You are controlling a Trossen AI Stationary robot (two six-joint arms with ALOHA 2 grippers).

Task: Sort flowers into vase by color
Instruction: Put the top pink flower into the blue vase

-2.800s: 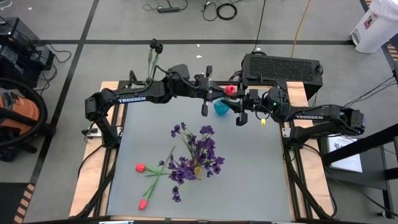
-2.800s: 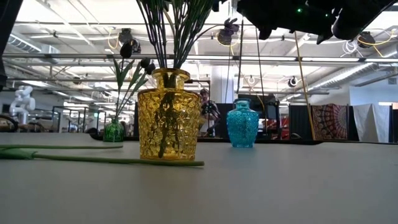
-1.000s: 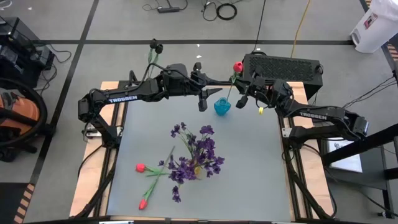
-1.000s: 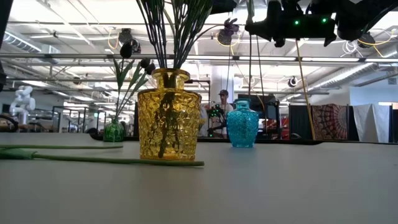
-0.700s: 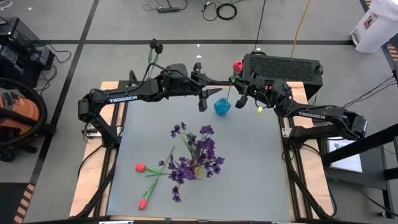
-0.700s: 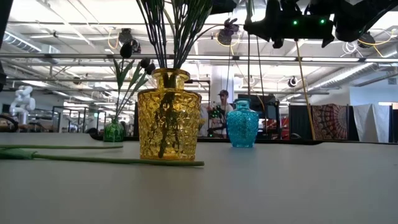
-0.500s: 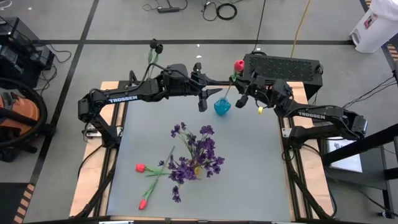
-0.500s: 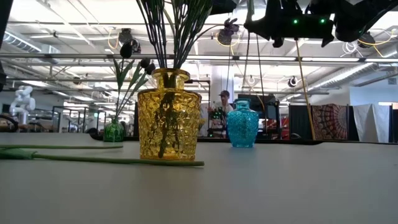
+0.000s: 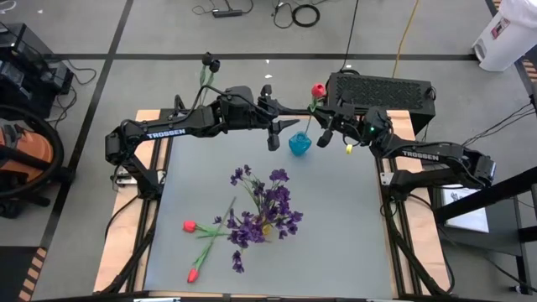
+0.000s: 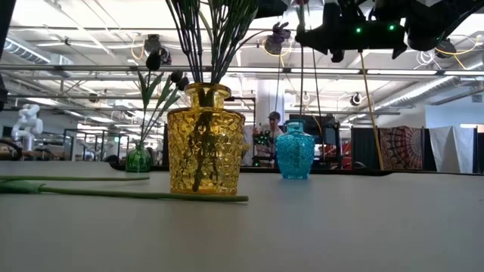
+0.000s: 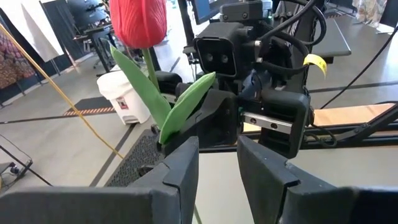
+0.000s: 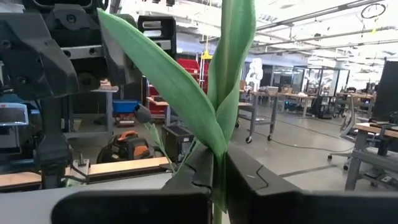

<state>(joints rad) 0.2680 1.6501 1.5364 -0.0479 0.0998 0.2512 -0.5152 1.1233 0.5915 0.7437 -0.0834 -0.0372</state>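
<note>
Right gripper (image 9: 322,132) sits at the far side of the table (image 9: 352,243) in the high view, pinching the stem of a red tulip (image 9: 318,90). The tulip's red head sticks up behind the gripper, and its stem runs down toward the small blue vase (image 9: 299,144) just beside it. Left gripper (image 9: 273,134) hangs close on the other side of the blue vase, fingers apart, holding nothing. Two more red tulips (image 9: 190,226) lie flat on the near part of the table, next to purple flowers (image 9: 267,210).

Low down, the yellow glass vase (image 10: 205,140) holds dark stems, the blue vase (image 10: 295,151) stands behind it, and a little green vase (image 10: 138,159) stands far off. Two green stems lie on the table.

From the left wrist, the open fingers (image 11: 180,169) point at the tulip (image 11: 138,22) and the other gripper (image 11: 214,121) holding it.

From the right wrist, the fingers (image 12: 202,167) squeeze tight on the green leaves (image 12: 205,93).
</note>
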